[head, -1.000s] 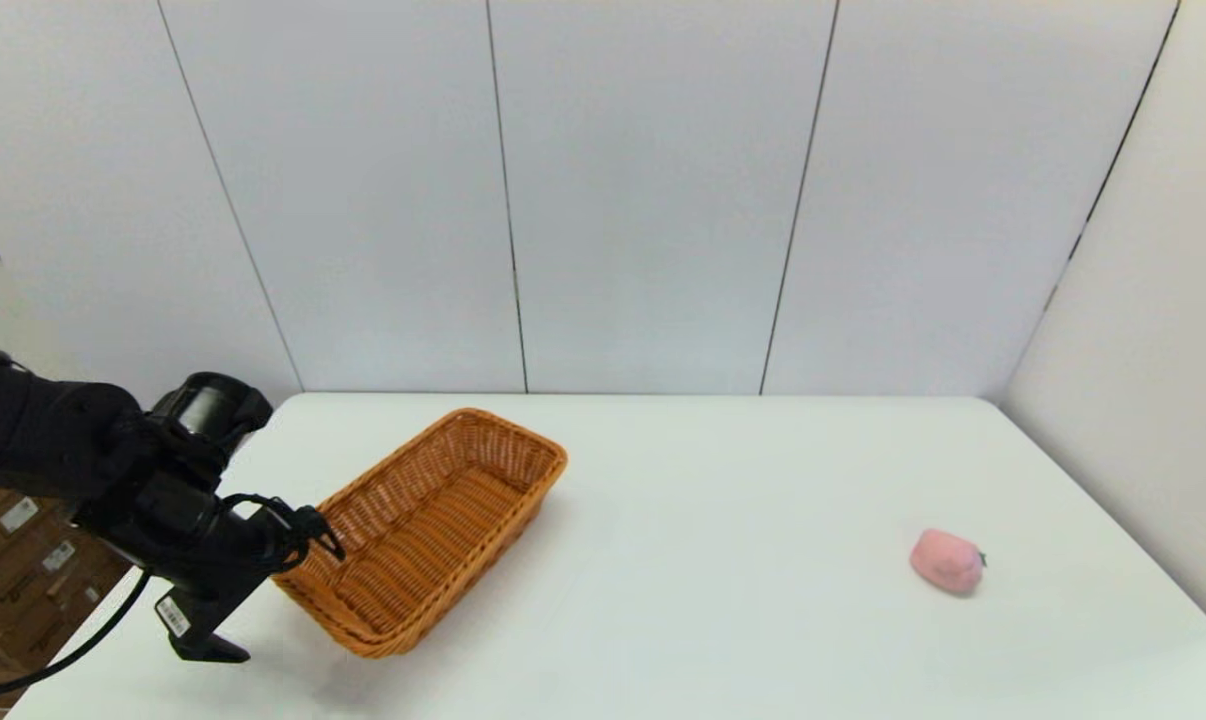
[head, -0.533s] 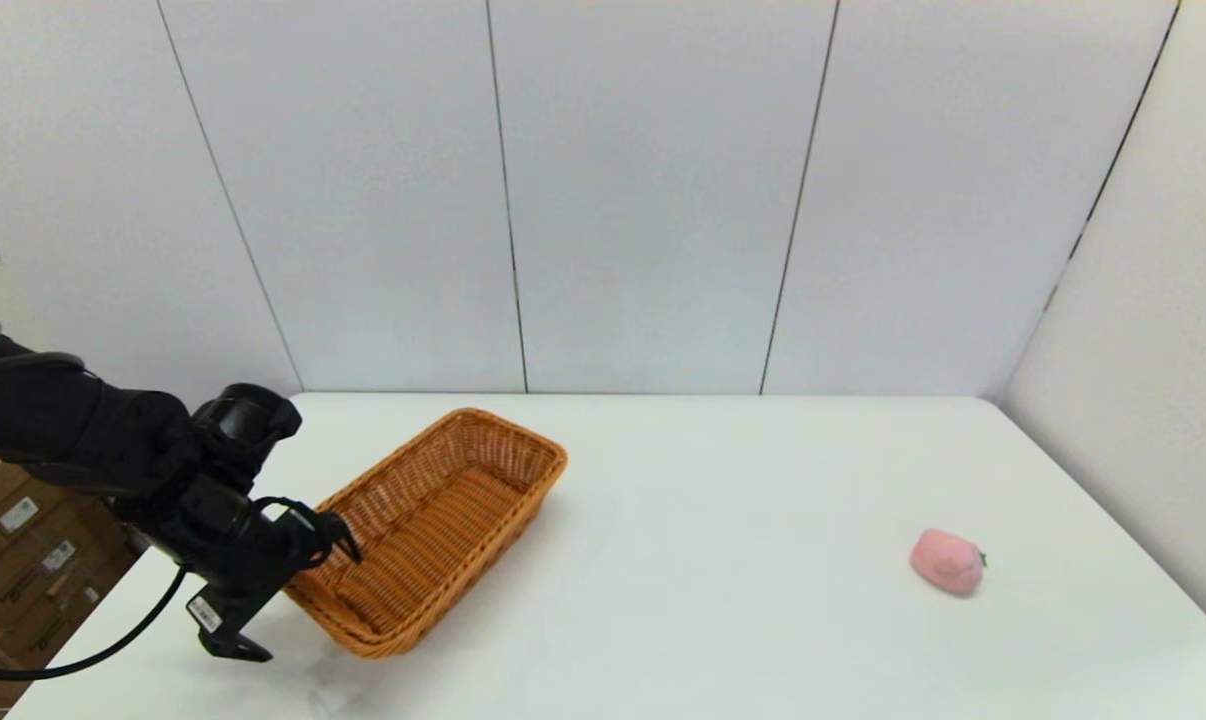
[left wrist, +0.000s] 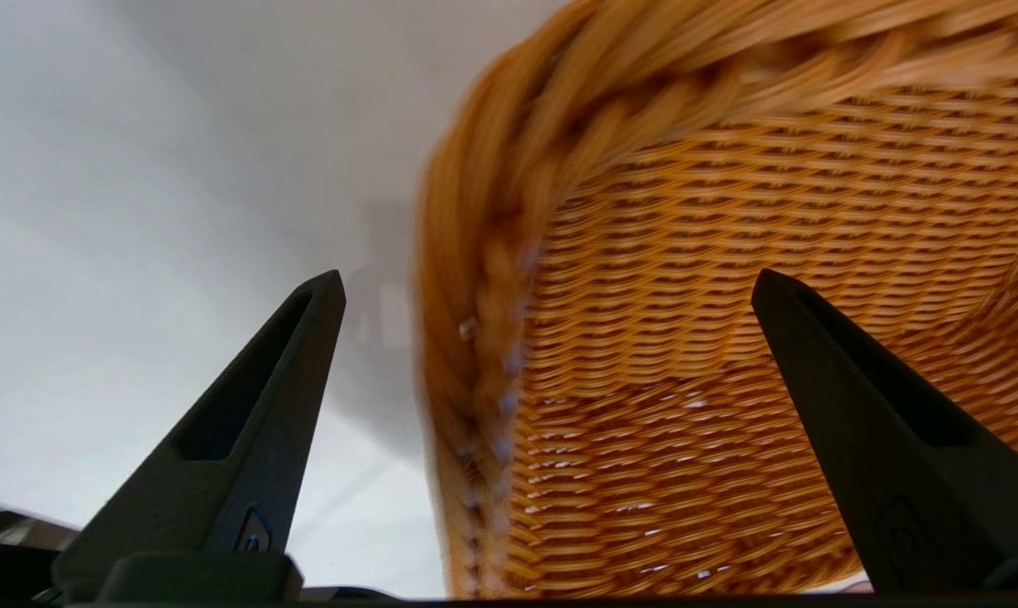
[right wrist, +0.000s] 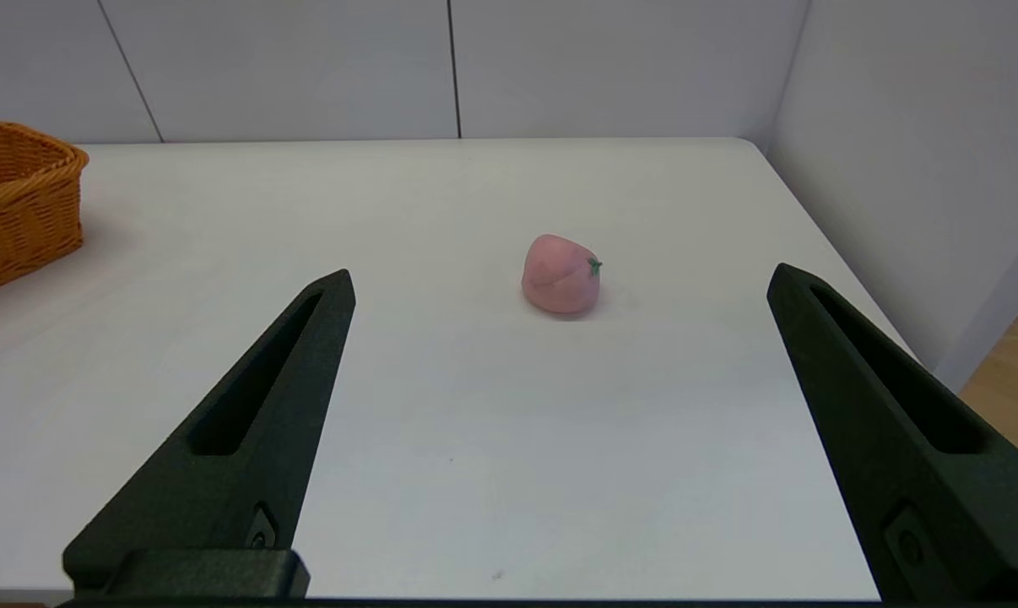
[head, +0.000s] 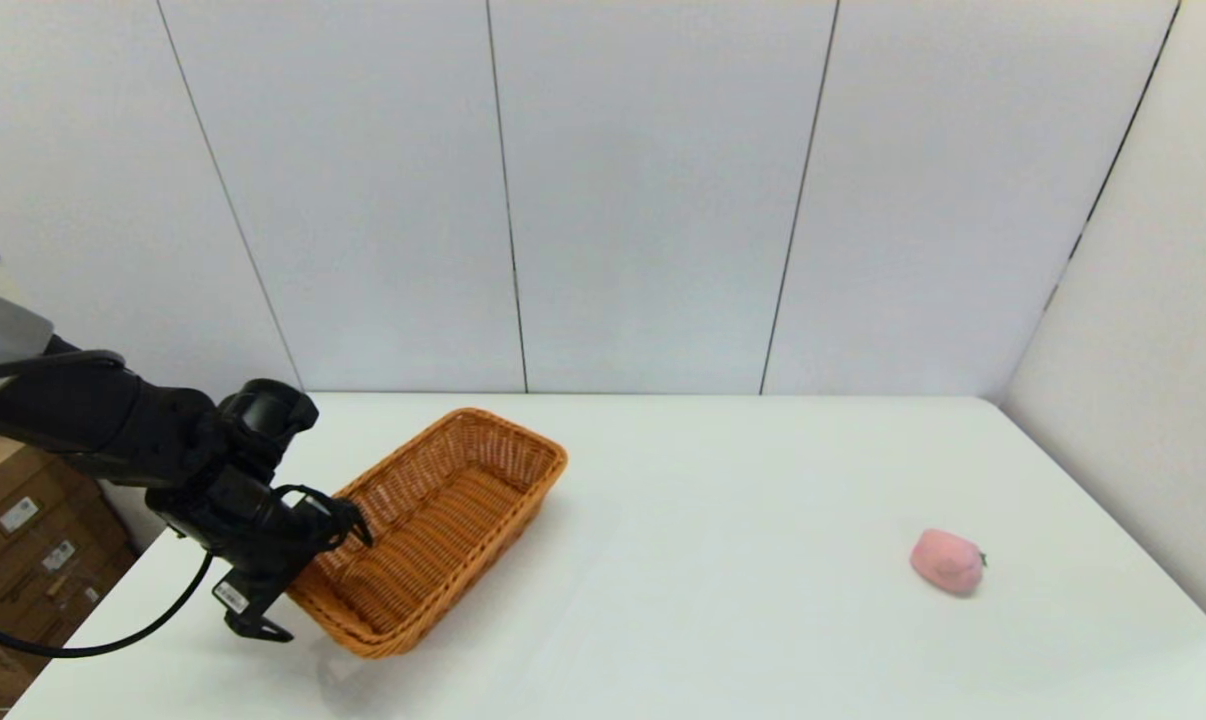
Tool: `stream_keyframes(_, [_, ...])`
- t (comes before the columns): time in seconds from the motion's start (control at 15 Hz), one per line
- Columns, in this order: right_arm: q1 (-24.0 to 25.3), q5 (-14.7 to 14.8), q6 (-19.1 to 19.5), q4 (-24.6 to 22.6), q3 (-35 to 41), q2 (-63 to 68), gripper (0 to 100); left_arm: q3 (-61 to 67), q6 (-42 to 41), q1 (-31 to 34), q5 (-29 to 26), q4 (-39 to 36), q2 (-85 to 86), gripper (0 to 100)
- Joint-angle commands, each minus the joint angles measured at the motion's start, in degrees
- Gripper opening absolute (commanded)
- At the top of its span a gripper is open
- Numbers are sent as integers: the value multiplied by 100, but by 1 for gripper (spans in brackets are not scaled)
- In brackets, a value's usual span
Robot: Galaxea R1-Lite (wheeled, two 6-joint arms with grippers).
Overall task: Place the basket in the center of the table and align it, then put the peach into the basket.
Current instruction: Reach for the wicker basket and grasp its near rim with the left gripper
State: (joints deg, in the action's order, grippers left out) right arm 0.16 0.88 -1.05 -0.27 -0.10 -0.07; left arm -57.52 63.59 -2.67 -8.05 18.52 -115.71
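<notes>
Basket rim between open left end effector

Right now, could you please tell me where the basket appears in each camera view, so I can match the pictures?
Head view: basket left of centre on the table, angled, left gripper at its near corner.
Left wrist view: its rim and inner wall fill the right side, close up.
Right wrist view: only one end at the left edge.
Shared landmark: the white table.
</notes>
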Motion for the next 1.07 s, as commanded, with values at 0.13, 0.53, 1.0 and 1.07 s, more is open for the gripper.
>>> stream_keyframes(0.13, [2,0,-1,-8,1,7,100,-40,84,-155,40,20,-162,100])
stream_keyframes(0.53, [2,0,-1,0,1,7,100,-49,154,-339,348,20,-329,0])
stream_keyframes(1.0, [2,0,-1,0,1,7,100,-76,163,-348,348,20,-294,0])
stream_keyframes(1.07, [2,0,-1,0,1,-1,100,-76,145,-348,330,20,-250,0])
